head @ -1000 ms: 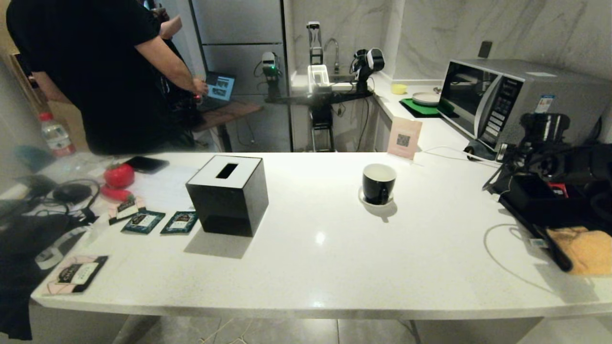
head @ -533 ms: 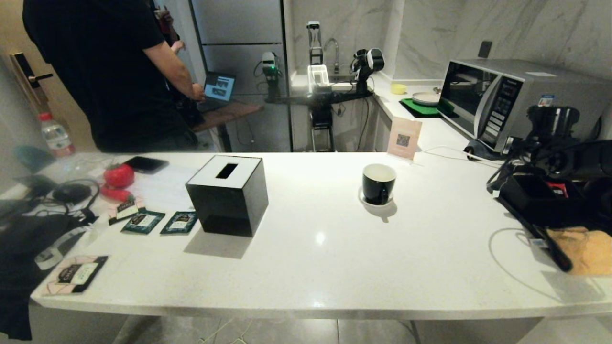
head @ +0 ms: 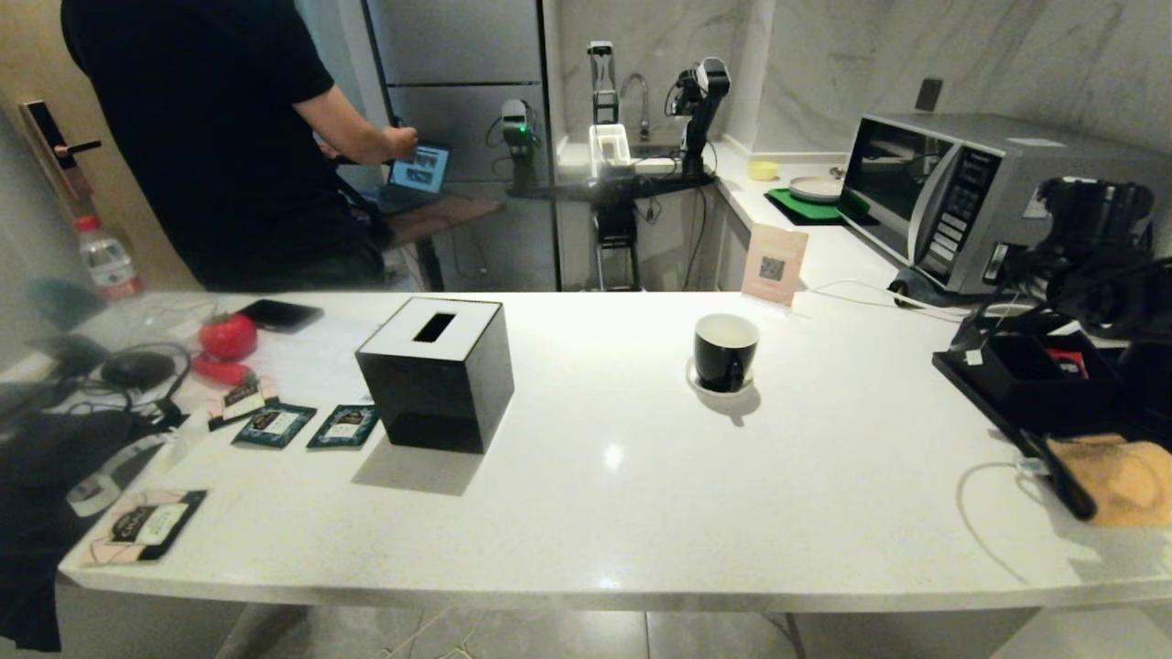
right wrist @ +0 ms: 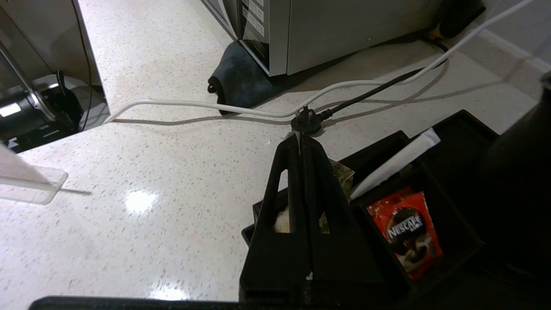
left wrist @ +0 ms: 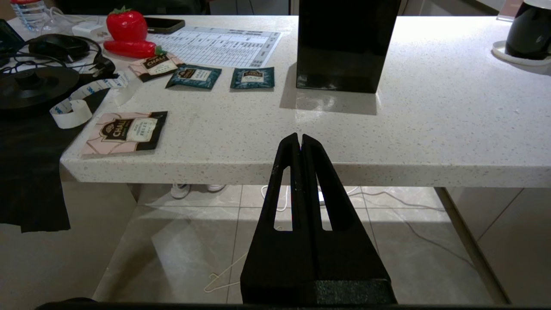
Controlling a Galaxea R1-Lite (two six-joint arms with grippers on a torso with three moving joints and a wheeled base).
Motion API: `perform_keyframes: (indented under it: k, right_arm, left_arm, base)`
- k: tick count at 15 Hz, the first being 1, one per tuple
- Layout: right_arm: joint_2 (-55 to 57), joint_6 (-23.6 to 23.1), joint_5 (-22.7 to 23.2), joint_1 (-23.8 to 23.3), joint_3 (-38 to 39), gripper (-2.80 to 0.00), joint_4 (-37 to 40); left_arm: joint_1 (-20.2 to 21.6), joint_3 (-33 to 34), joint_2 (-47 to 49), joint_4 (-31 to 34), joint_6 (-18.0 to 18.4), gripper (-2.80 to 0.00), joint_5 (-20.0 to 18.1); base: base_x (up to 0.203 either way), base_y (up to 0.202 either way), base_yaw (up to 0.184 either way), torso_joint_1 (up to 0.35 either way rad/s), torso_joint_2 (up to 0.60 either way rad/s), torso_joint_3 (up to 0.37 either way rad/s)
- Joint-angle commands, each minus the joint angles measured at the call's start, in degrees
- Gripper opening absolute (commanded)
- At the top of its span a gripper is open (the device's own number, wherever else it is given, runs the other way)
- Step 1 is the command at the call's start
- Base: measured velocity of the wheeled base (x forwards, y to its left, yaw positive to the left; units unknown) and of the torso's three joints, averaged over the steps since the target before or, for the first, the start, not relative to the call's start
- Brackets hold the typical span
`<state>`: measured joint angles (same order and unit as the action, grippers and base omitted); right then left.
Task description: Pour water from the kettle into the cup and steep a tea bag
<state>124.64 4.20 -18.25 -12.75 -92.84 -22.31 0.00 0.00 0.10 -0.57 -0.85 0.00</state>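
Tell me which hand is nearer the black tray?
Right. The right hand hangs shut over the black tray; the left hand is parked near the counter edge, far off.

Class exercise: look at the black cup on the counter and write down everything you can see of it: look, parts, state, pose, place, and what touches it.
The cup is a small glossy black mug with a white inside and one small handle on the side facing the camera. It stands upright on a small white saucer, right of the middle of the white counter, in front of a card with a printed code. Nothing can be made out inside it. Neither gripper is near it; only the saucer touches it.
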Motion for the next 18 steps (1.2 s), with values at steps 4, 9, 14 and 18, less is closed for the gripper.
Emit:
perform_keyframes:
  k: [4,9,14,18]
  right_arm:
    - [-9.0,-0.1,-0.1,1.7,6.6,-2.8,-1.8]
    - [-15.2,0.0,-0.1,6.0,12.0,-2.8,-1.9]
    - [-18.4,0.1,0.0,9.6,13.7,-2.8,-1.9]
    - [-19.3,0.1,-0.1,13.0,14.7,-2.8,-2.5]
  left_arm:
    - [0.0,0.0,0.0,0.0,0.0,-2.8,0.0]
    - [0.0,0.0,0.0,0.0,0.0,-2.8,0.0]
    - [0.0,0.0,0.0,0.0,0.0,-2.8,0.0]
    - [0.0,0.0,0.0,0.0,0.0,-2.8,0.0]
  base:
    - [0.0,0.0,0.0,0.0,0.0,0.0]
    - [0.0,0.0,0.0,0.0,0.0,0.0]
    - [0.0,0.0,0.0,0.0,0.0,0.0]
    - [0.0,0.0,0.0,0.0,0.0,0.0]
